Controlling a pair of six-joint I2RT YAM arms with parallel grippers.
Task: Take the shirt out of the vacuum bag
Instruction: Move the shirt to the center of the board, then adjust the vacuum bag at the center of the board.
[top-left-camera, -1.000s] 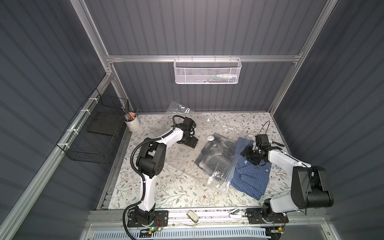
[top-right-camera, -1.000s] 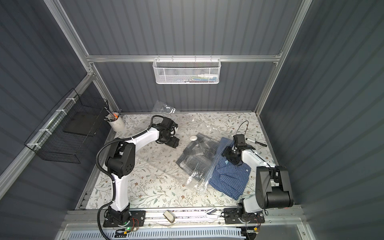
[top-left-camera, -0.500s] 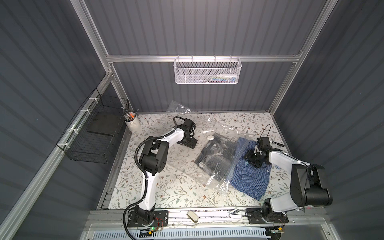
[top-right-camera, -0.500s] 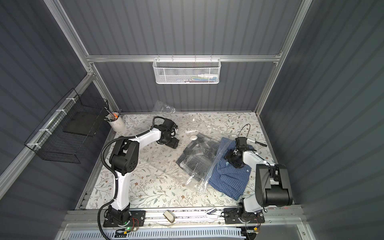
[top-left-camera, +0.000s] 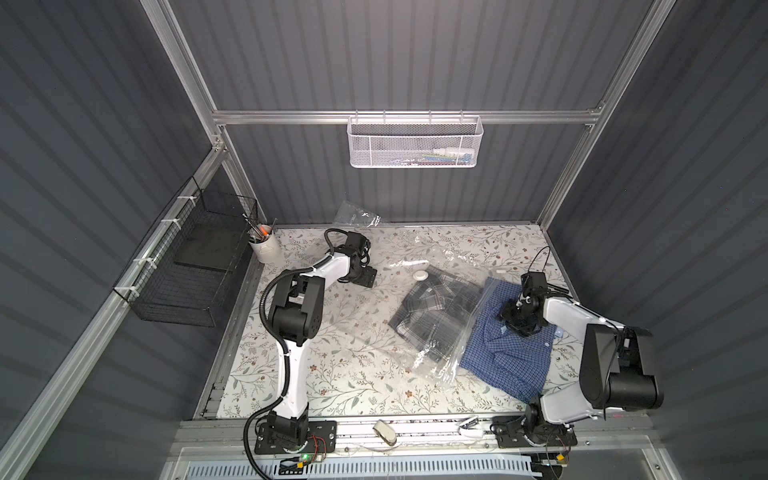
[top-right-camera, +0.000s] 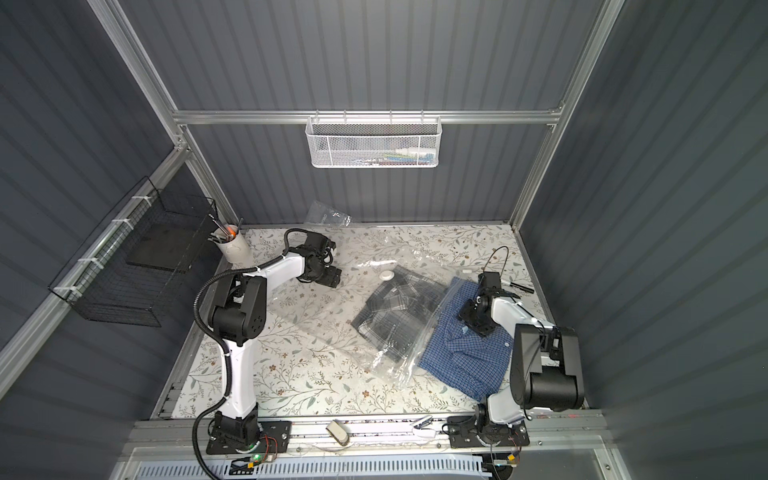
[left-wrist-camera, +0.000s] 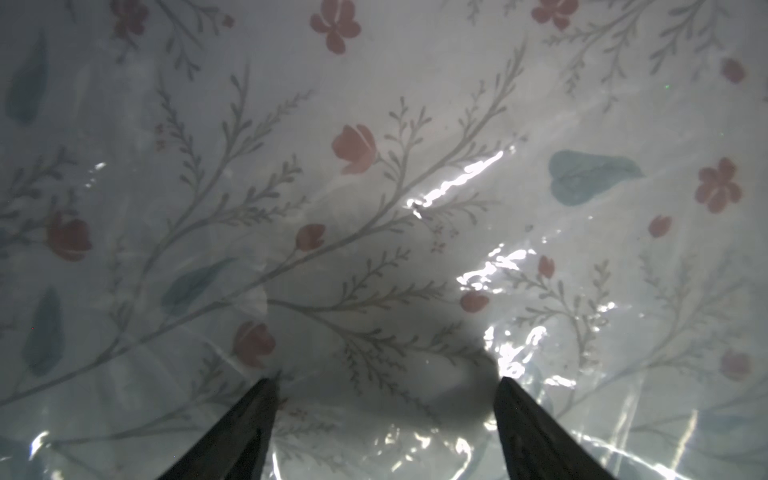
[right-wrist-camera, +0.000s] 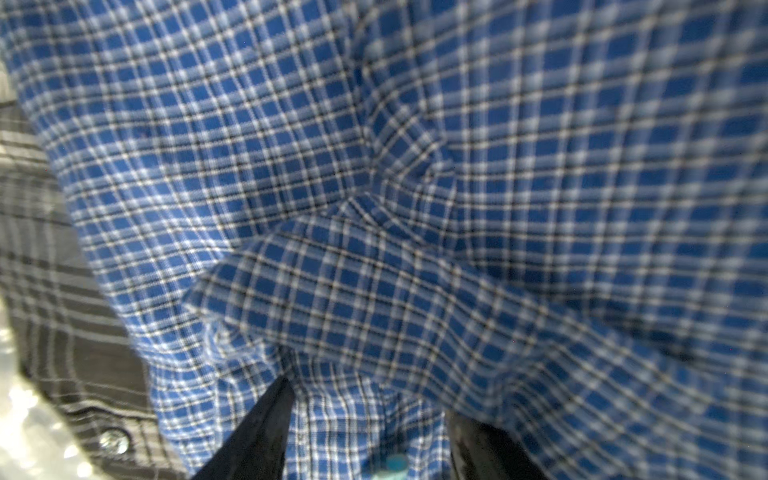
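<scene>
Clear vacuum bag (top-left-camera: 432, 365), grey plaid shirt (top-left-camera: 432, 307) inside, lies under wide-spread, empty left fingers (left-wrist-camera: 249, 424). At the bag's right edge, right fingers (right-wrist-camera: 262, 428) straddle the blue checked shirt (top-left-camera: 507, 357), grip unclear. Likely mid-extraction: next right fingers let go of the blue shirt.

A robot lab cell — grey ribbed walls (top-left-camera: 374, 54), aluminium frame (top-left-camera: 399, 117), left arm (top-left-camera: 297, 374) and right arm (top-left-camera: 569, 318) bolted by a floral worktop (top-left-camera: 332, 374).
</scene>
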